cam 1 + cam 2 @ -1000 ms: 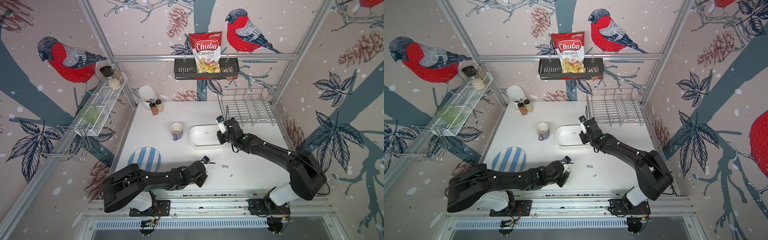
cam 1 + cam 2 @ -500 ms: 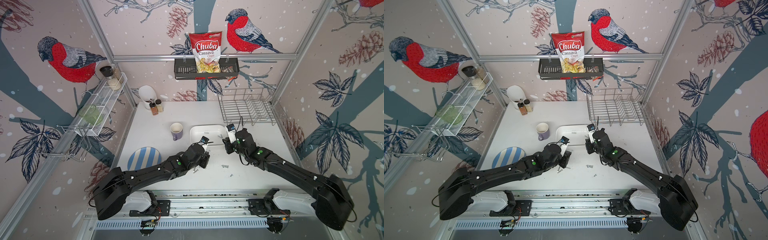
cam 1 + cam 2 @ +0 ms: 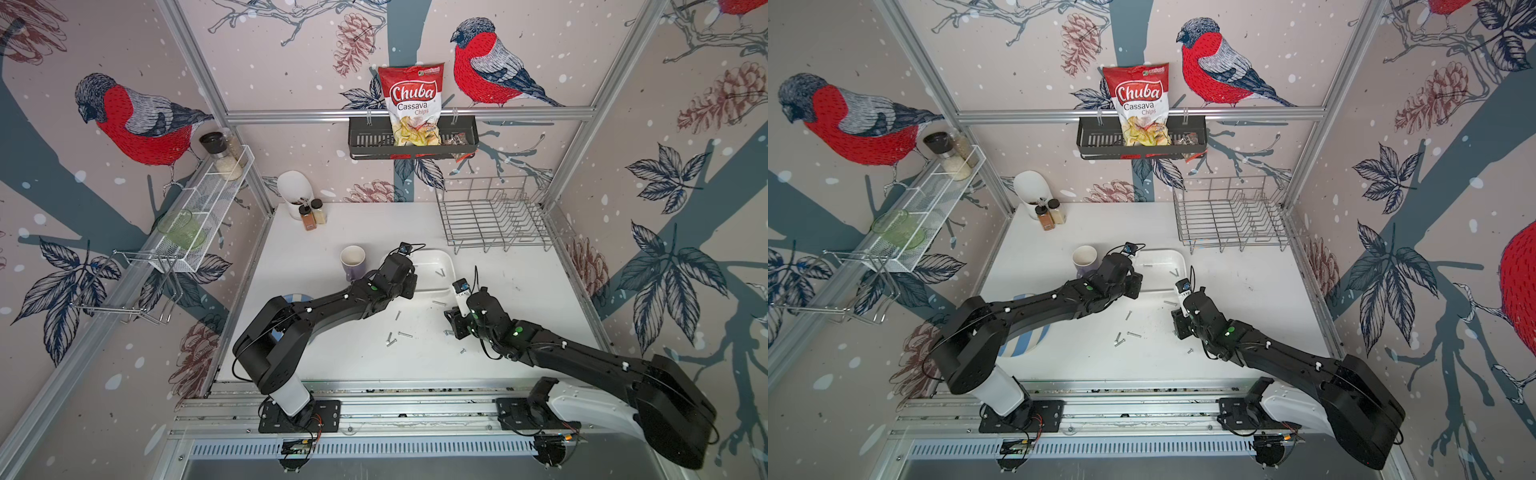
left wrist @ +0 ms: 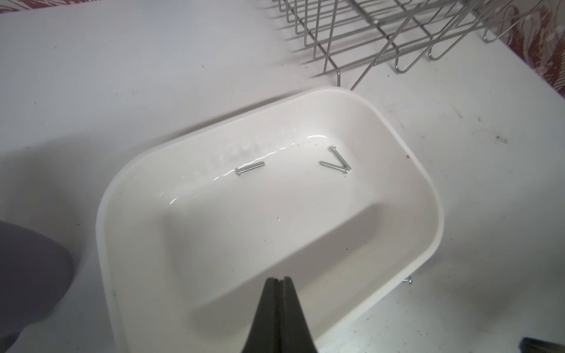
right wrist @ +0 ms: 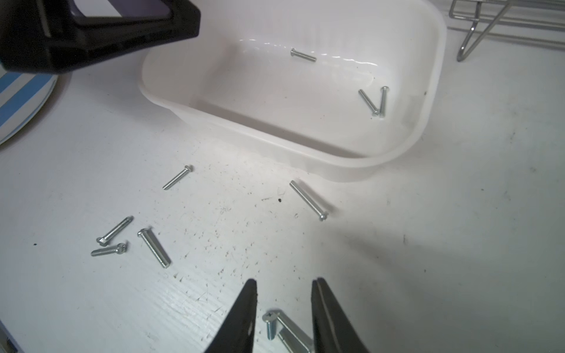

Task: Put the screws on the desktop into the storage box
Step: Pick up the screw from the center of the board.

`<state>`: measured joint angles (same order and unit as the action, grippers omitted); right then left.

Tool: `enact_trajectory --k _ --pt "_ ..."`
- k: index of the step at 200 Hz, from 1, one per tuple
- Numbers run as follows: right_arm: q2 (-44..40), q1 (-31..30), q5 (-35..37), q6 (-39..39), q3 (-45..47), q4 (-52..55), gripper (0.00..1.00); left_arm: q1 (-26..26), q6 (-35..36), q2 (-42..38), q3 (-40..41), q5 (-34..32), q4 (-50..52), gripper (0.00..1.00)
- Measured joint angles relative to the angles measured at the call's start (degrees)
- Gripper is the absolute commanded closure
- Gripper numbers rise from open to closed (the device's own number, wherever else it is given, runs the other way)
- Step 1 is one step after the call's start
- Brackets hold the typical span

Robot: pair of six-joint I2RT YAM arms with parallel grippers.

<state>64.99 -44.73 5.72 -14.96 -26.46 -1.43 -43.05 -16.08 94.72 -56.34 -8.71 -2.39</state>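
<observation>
Screws [image 5: 153, 249] lie loose on the desktop [image 5: 458, 244] beside the storage box [image 4: 134, 244], three inside it; left gripper [image 4: 278, 279] hangs pinched together over the box, right gripper [image 5: 284, 281] spread apart around three more.

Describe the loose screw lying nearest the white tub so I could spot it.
Find the white storage box on the desktop. Just outside its rim, on the robot's side, lies one long, slim screw. It lies alone by the box; the other loose screws sit farther off, three bunched together.
</observation>
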Motion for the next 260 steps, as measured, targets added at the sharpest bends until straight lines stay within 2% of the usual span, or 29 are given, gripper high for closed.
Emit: enact_trajectory --k 24,46,89,127,157,260 --pt "3.8 6.7 -0.3 -1.7 -0.9 -1.6 0.59 0.3 0.1 0.1 0.5 0.6 -0.6 1.00" --pt "8.5 8.0 -2.0 -1.6 -2.4 -2.8 0.57 0.4 0.1 -2.8 3.2 2.8 -1.2 1.00" --pt "16.1 4.2 -3.3 0.1 -6.4 -2.3 0.52 -0.8 -1.6 -12.3 10.2 5.1 -3.6 1.00" --pt "22.2 3.8 -2.3 0.9 -12.9 -1.0 0.49 -2.7 -3.6 -19.5 18.1 7.0 -5.8 1.00" --pt "24.8 3.1 -0.1 1.7 -15.0 0.6 0.48 -2.9 -4.7 -25.3 24.4 5.9 -6.6 1.00" --pt "30.6 3.0 3.4 3.6 -17.9 2.6 0.48 -2.9 -4.9 -26.2 27.9 6.3 -9.4 1.00"
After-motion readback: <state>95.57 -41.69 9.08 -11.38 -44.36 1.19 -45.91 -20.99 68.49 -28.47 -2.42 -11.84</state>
